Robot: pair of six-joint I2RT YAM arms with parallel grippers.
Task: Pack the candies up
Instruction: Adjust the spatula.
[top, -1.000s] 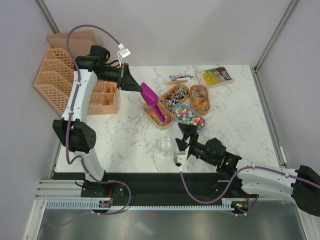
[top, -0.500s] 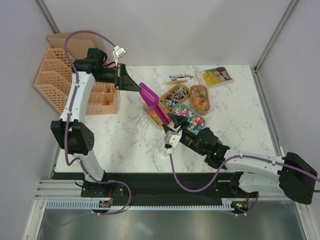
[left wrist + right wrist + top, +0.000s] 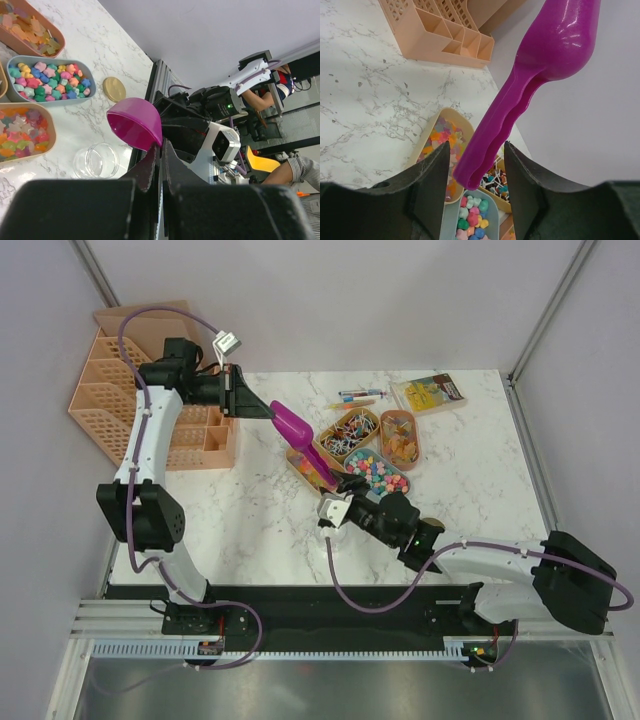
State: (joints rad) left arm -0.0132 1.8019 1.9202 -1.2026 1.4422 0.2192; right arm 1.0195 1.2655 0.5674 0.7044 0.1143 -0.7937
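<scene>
Candies (image 3: 378, 472) sit at the centre of the marble table (image 3: 240, 500) in four oval trays (image 3: 50, 102) packed close together: small ones on white sticks at the upper left of the cluster, orange and yellow ones at the upper right, pastel chunks at the lower right, orange-pink-yellow ones at the lower left. A magenta scoop (image 3: 292, 425) hangs tilted above that last tray, its bowl toward the upper left and its handle running down to the right.

The left gripper (image 3: 262, 410) has its fingers pressed almost together, pinching the rim of the scoop's bowl. The right gripper (image 3: 345, 485) has the handle's end between its fingers (image 3: 437, 175), which lie close on both sides. I cannot tell whether they press on it.

In the left wrist view a clear glass jar (image 3: 96, 161) stands on the marble below the trays, and a gold lid (image 3: 114, 89) lies just right of the pastel tray.
</scene>
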